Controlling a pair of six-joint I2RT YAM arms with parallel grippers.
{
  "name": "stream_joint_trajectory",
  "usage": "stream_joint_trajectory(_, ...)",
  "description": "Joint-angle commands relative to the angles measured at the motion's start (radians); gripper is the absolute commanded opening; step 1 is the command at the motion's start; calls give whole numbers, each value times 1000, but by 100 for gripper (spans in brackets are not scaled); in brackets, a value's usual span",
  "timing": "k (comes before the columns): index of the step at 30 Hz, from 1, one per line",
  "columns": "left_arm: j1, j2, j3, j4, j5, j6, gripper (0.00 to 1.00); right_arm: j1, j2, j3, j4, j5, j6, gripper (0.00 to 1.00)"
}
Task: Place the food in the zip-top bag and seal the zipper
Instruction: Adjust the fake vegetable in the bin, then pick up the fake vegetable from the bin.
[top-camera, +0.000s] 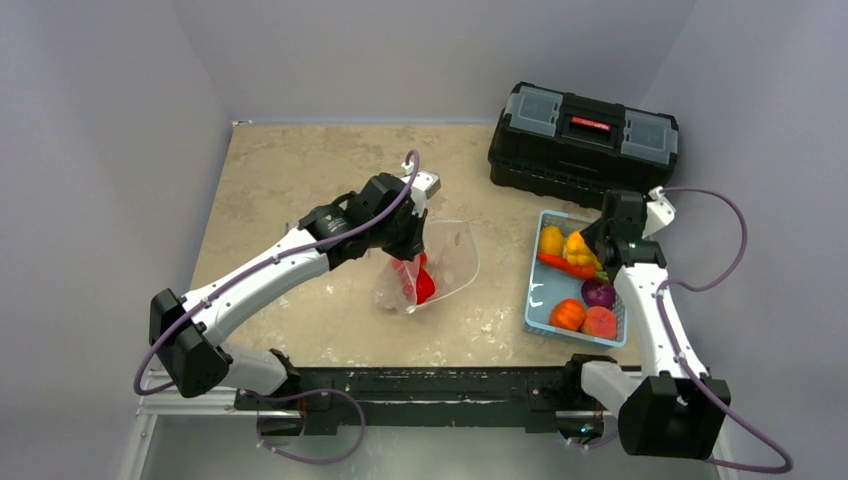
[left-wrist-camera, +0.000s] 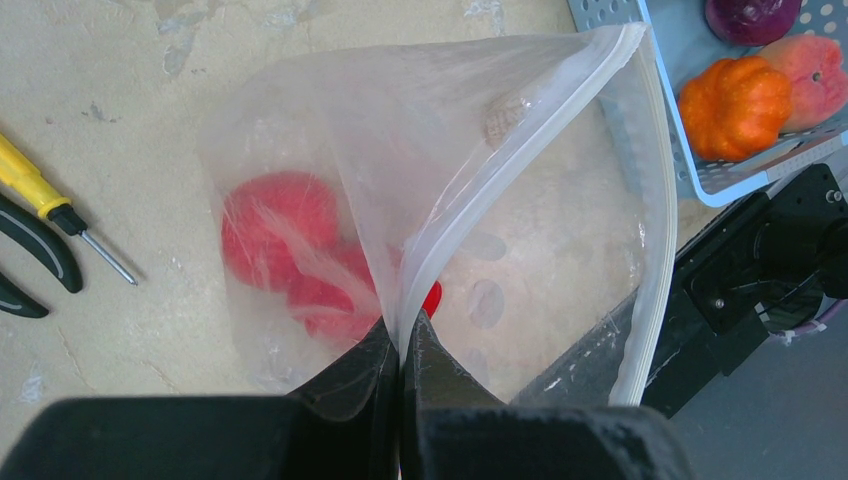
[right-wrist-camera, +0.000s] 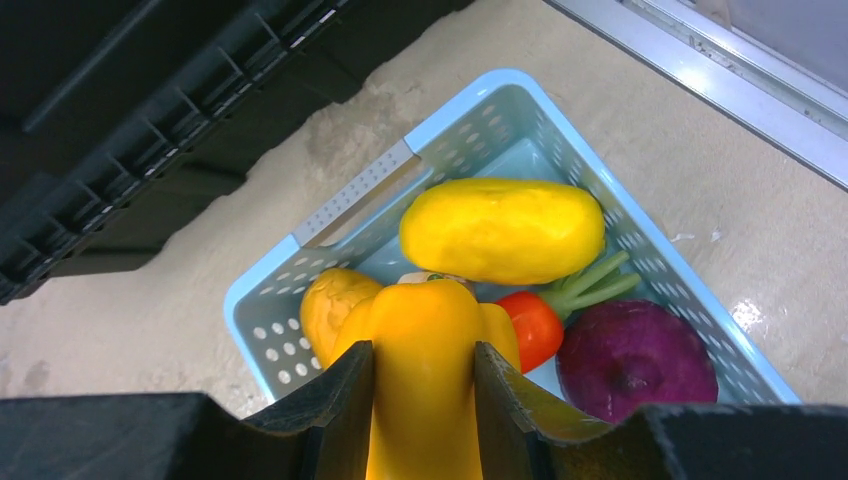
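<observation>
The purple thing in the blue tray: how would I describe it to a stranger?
Start at the black toolbox at the far right; a light-blue tray sits in front of it. The purple onion lies by the tray's right wall, the only dark piece among yellow and orange ones.

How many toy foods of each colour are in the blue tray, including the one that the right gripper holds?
Yellow: 3 (oval piece, pepper, yellow-orange piece)
Red-orange: 1 (carrot)
Purple: 1 (onion)
Orange: 1 (pumpkin)
Peach: 1 (peach)
Beige: 1 (partly hidden piece)
Total: 8
</observation>
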Motion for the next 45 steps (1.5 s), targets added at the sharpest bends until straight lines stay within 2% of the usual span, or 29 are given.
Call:
stream_joint_trajectory(1, 0, 2, 4, 36, 19, -3, 0, -2, 36, -26, 100, 44, -25, 6)
stream_joint_trajectory(3, 0, 2, 5, 35, 19, -3, 0, -2, 51, -32, 113, -7, -53, 17)
stream_joint_trajectory(6, 1, -1, 7, 35, 24, -3, 0, -2, 41, -64, 166, -95, -119, 43)
stream_joint_trajectory(8, 1, -5, 6, 36, 23, -3, 0, -1, 17, -87, 188, -128, -139, 64)
stream_joint_trajectory(10, 1, -6, 6, 36, 23, -3, 0, -1, 4, -104, 202, -132, -144, 78)
stream_joint_trajectory(15, 1, -9, 6, 35, 26, -4, 0, -1, 44, -70, 142, -149, -183, 97)
stream_joint_trajectory(18, 1, -10, 6, 36, 26, -4, 0, -1, 75, -68, 136, -173, -211, 99)
stream_joint_trajectory(24, 0, -12, 4, 35, 19, -4, 0, -2, 146, -91, 181, -155, -228, 99)
stream_joint_trajectory(27, 0, -12, 4, 35, 14, -2, 0, -2, 175, -92, 188, -114, -213, 95)
stream_joint_trajectory(29, 1, -14, 4, 33, 12, -1, 0, -2, 172, -93, 191, -97, -207, 85)
stream_joint_trajectory(32, 0, -14, 4, 35, 13, -1, 0, -1, 104, -111, 217, -97, -228, 58)
stream_joint_trajectory(34, 1, -14, 5, 34, 17, -1, 0, 1, 45, -122, 221, -97, -236, 35)
stream_joint_trajectory(36, 0, -14, 6, 35, 21, -1, 0, 7, -10, -118, 209, -97, -246, 19)
stream_joint_trajectory(38, 1, -10, 7, 35, 23, -2, 0, 25, -56, -98, 176, -97, -254, 10)
stream_joint_trajectory(40, 0, -7, 8, 34, 26, -3, 0, 58, -93, -71, 156, -128, -260, 6)
stream_joint_trajectory(45, 0, -2, 13, 27, 18, -5, 0, 237, -144, -18, 204, -367, -265, 6)
